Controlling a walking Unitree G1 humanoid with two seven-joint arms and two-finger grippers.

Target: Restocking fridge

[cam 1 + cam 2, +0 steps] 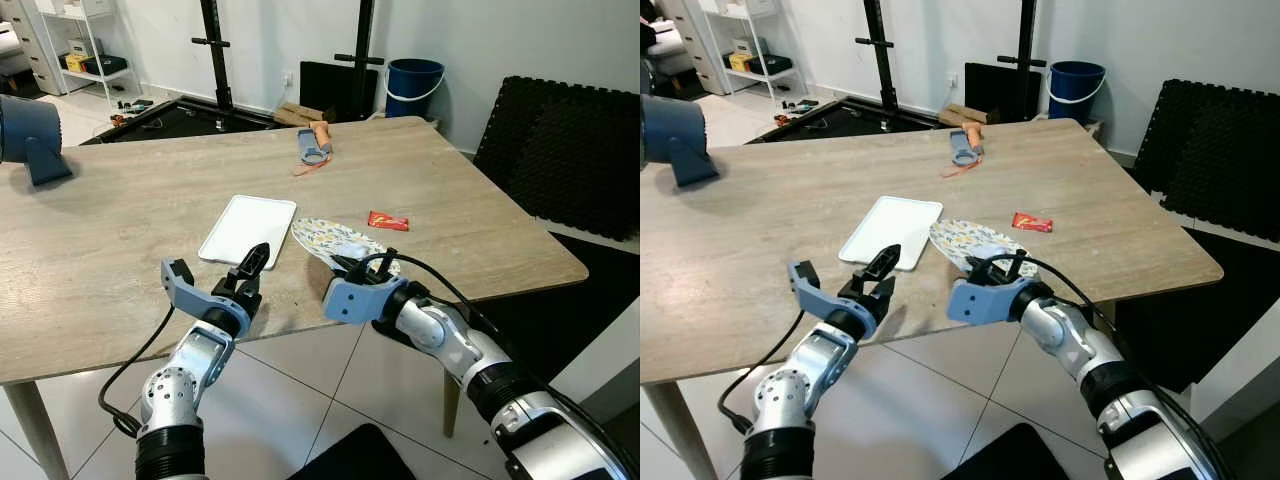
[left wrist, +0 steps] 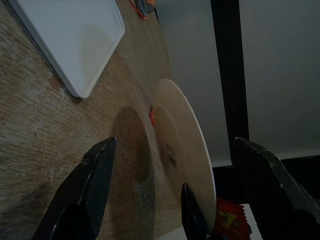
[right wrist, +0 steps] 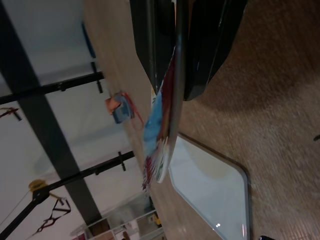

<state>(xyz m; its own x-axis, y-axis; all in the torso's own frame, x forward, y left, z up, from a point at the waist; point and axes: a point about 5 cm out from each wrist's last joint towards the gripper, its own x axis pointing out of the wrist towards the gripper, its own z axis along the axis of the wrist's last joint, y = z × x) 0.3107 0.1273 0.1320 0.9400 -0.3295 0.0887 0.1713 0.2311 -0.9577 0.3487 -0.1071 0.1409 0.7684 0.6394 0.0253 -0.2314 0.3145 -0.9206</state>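
1. Right gripper (image 1: 352, 268) is clamped on the rim of a patterned plate (image 1: 330, 238), lifting it tilted off the table (image 1: 120, 215).
2. Left gripper (image 1: 247, 272) hovers with fingers spread, just beside the plate.
3. White tray (image 1: 247, 229) lies flat, touching the plate's far-left edge.

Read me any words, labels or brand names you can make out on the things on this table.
None can be read.
Red snack packet: it carries yellow print, too small and blurred to read.
Patterned plate, held in the right gripper: a coloured pattern, no legible words.
White tray: blank.
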